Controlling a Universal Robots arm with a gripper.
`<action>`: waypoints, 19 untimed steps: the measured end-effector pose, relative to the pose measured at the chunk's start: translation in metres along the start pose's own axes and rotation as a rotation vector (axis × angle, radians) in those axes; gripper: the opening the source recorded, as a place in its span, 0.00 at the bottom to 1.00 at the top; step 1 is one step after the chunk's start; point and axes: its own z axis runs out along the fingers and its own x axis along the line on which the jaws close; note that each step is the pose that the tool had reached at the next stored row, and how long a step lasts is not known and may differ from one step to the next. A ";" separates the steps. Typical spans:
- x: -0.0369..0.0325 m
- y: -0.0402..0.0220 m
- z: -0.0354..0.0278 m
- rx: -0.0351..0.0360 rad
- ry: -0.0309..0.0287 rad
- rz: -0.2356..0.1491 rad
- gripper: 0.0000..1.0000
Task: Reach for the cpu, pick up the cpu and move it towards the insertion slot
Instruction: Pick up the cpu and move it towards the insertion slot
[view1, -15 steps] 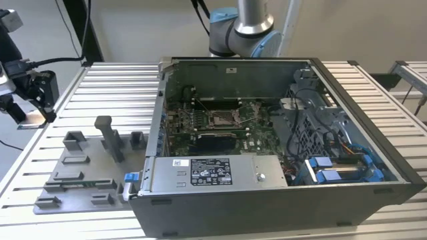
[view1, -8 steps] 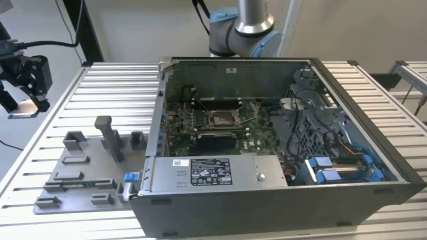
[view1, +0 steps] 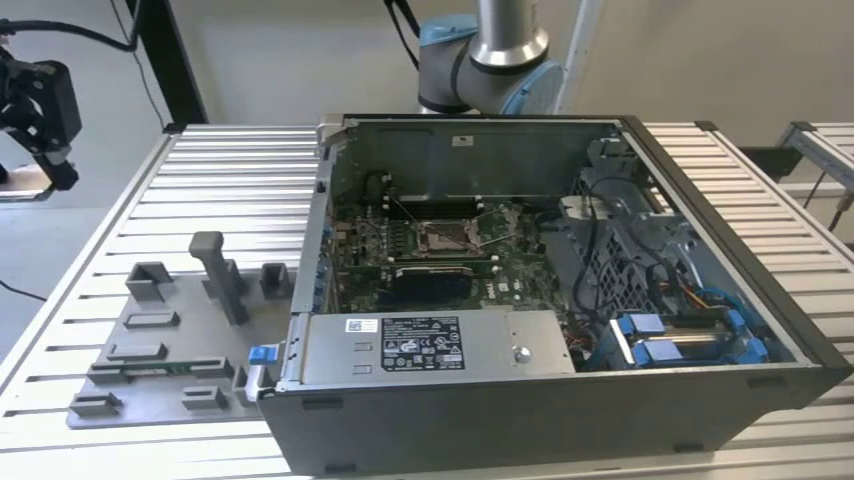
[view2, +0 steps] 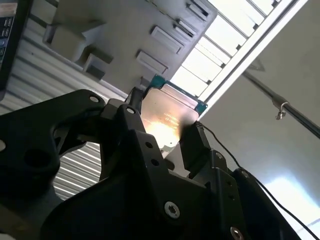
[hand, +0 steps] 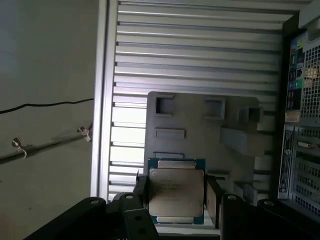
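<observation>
My gripper is shut on the cpu, a flat square chip with a pale metal top and a green-blue rim, clamped by two opposite edges between the black fingers. The second wrist view shows the cpu glinting between the same jaws of the gripper. In the exterior view the gripper hangs high at the far left, off the table's edge. The insertion slot, a shiny metal frame with a tan centre, lies on the motherboard inside the open computer case, well to the exterior view's right of the gripper.
A grey fixture plate with raised blocks and a tall post lies on the slatted aluminium table, beside the open case. A dark rectangular recess sits just below the slot. The arm's base stands behind the case.
</observation>
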 end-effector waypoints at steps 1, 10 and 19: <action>0.0000 0.0002 -0.0046 0.0001 0.0001 0.000 0.00; -0.0001 0.0012 -0.0339 -0.0001 -0.0001 0.000 0.00; -0.0010 0.0015 -0.0419 0.0001 0.0001 0.000 0.00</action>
